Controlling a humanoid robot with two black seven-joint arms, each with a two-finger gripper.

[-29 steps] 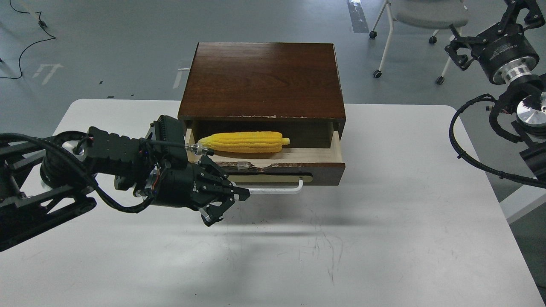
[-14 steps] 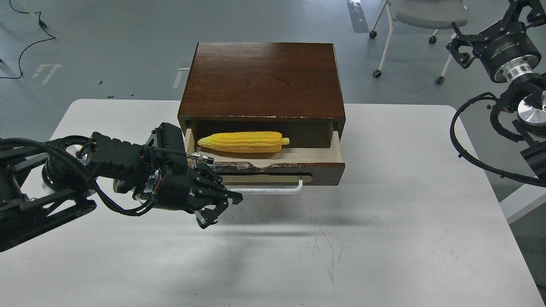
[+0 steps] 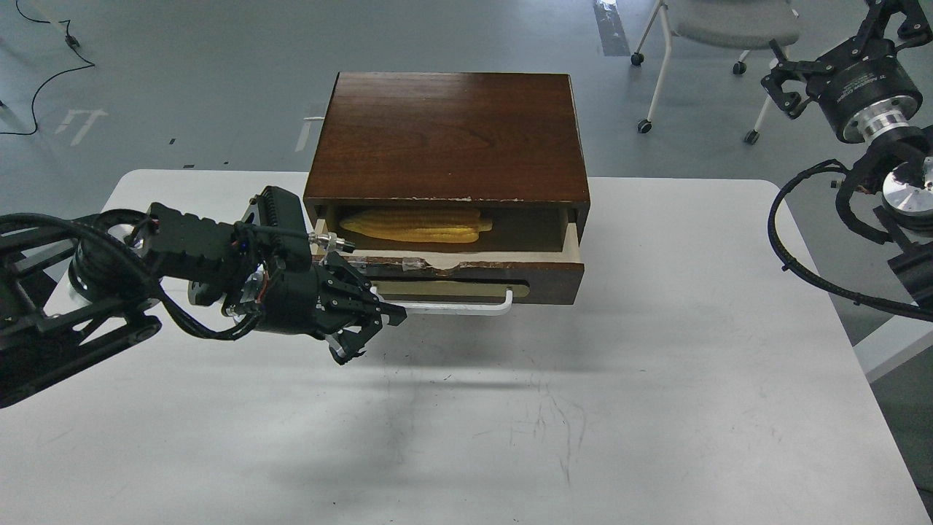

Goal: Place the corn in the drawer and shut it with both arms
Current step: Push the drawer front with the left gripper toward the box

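The yellow corn lies lengthwise inside the drawer, in shadow under the dark brown cabinet top. The drawer stands only a little way out, and its chipped top edge and white bar handle show. My left gripper is closed and empty, right at the left end of the handle, in front of the drawer's left part. My right gripper is raised at the far right, off the table and far from the drawer; its fingers are open.
The cabinet stands at the back middle of the white table. A wheeled chair stands on the grey floor behind. My right arm's black cable loops over the table's right edge.
The drawer has slid inward, so the corn is now mostly under the cabinet top. My left gripper has moved toward the cabinet with the drawer front. The right arm has barely moved.
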